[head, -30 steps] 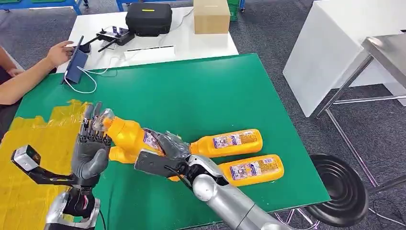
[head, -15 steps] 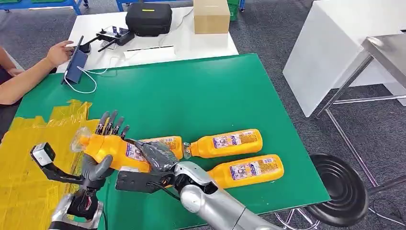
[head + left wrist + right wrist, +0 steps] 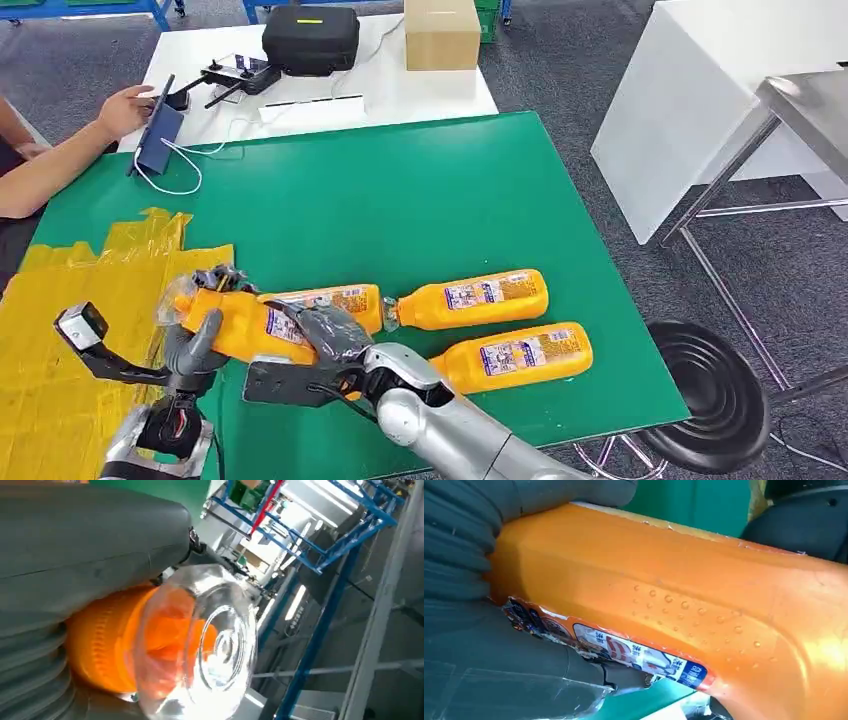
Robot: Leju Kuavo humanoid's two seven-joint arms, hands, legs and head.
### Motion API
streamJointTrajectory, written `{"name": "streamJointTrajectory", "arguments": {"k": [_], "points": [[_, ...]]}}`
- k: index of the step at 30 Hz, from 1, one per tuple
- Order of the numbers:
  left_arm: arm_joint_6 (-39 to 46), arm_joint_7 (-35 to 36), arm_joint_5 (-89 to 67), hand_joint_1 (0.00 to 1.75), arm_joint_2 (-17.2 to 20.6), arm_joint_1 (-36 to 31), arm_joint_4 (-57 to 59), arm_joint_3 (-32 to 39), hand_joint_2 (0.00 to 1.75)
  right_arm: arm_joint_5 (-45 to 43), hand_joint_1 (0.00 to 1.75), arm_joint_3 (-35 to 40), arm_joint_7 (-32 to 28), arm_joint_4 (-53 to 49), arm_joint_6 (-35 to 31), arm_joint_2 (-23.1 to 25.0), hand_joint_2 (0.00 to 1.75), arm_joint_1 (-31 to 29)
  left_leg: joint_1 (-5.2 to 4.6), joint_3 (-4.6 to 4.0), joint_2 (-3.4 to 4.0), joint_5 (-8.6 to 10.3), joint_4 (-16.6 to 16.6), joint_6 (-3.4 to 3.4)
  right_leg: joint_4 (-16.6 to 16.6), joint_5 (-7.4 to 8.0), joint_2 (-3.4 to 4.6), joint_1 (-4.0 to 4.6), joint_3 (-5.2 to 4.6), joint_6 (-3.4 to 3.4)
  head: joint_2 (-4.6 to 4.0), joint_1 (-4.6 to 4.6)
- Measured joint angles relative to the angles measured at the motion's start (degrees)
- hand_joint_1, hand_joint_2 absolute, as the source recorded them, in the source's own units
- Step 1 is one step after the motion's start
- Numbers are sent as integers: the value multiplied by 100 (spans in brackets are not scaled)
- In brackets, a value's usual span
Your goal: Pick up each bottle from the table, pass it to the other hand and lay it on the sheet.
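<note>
Orange bottle (image 3: 245, 325): held between both hands; left hand (image 3: 197, 338) wraps its capped end, right hand (image 3: 325, 335) grips its body; yellow sheet (image 3: 70, 330) beneath left hand; three bottles (image 3: 470, 300) beyond right hand.

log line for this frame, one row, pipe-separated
phase: handover | left hand: grips neck end of held bottle | right hand: grips its body | three bottles lying on green table | yellow sheet: no bottle visible on it

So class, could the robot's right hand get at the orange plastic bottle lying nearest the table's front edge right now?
Probably not yet: the right hand grips another orange bottle together with the left hand; the front bottle lies partly beneath the right forearm.
</note>
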Motion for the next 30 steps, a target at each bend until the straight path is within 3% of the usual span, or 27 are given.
{"name": "streamJointTrajectory", "arguments": {"k": [19,20,21,23,24,30], "points": [[-13,-15,114,175,4,23,2,52,175,9,175,55,-4,111,-4,-7,175,-2,0,0,0,0,0,0,0,0,0,0,0,0,0,2],[-13,-15,114,175,4,25,2,52,175,9,148,57,-4,120,-7,-7,175,-3,0,0,0,0,0,0,0,0,0,0,0,0,2,0],[-11,-15,116,175,4,28,2,52,175,9,5,59,-4,124,-7,-7,175,-3,0,0,0,0,0,0,0,0,0,0,0,0,0,0],[-9,-15,116,175,4,37,2,55,175,9,0,59,-4,131,-18,-7,175,-4,0,0,0,0,0,0,0,0,0,0,0,0,0,0],[-4,-18,116,175,4,36,2,57,175,44,0,59,-4,133,-66,-11,0,-2,0,0,0,0,0,0,0,0,0,0,0,0,0,2],[418,-404,-334,175,-50,1,-37,216,175,120,0,-67,20,-98,-478,-144,0,-1,-1,0,0,0,0,0,0,0,0,0,-2,0,0,2]]}}
